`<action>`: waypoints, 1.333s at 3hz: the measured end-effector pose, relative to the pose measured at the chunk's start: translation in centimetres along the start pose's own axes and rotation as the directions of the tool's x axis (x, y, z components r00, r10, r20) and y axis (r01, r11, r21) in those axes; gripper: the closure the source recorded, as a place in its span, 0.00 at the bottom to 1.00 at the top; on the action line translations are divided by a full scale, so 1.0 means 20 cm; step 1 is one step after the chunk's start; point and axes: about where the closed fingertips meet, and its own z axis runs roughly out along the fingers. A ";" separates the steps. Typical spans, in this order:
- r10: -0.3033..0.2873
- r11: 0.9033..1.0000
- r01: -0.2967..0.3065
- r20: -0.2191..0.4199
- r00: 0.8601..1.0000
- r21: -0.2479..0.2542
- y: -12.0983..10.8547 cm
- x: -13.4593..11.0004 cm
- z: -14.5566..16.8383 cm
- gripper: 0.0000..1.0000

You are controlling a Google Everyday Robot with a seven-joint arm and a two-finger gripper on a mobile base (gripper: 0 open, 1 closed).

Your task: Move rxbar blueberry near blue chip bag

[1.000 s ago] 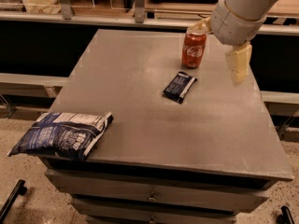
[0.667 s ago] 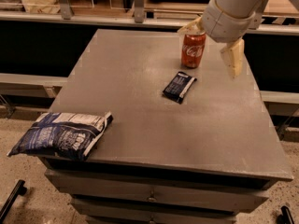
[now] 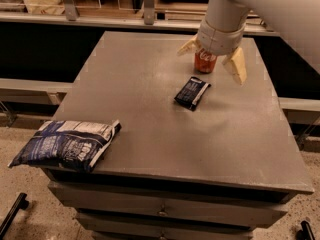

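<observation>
Task not begun: rxbar blueberry lay flat mid-table, ungrasped, well apart from blue chip bag. Gripper hung in front of the red can just beyond the bar, fingers spread, empty. Grasp, carry and release all remained. Bag overhung the front-left corner; bare tabletop lay between bar and bag.

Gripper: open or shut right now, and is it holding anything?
Gripper: open, fingers spread wide, holding nothing. It hangs over the far side of the table, in front of the red can, just beyond the rxbar blueberry.
</observation>
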 end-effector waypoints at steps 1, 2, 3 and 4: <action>0.012 0.998 -0.013 -0.030 0.999 -0.061 0.01 -0.05 0.07 0.00; 0.018 0.994 -0.022 -0.038 0.999 -0.104 0.03 -0.13 0.14 0.00; -0.007 0.989 0.005 -0.016 1.000 -0.151 0.03 -0.24 0.22 0.26; -0.028 0.989 0.034 0.048 0.998 -0.143 0.00 -0.26 0.26 0.49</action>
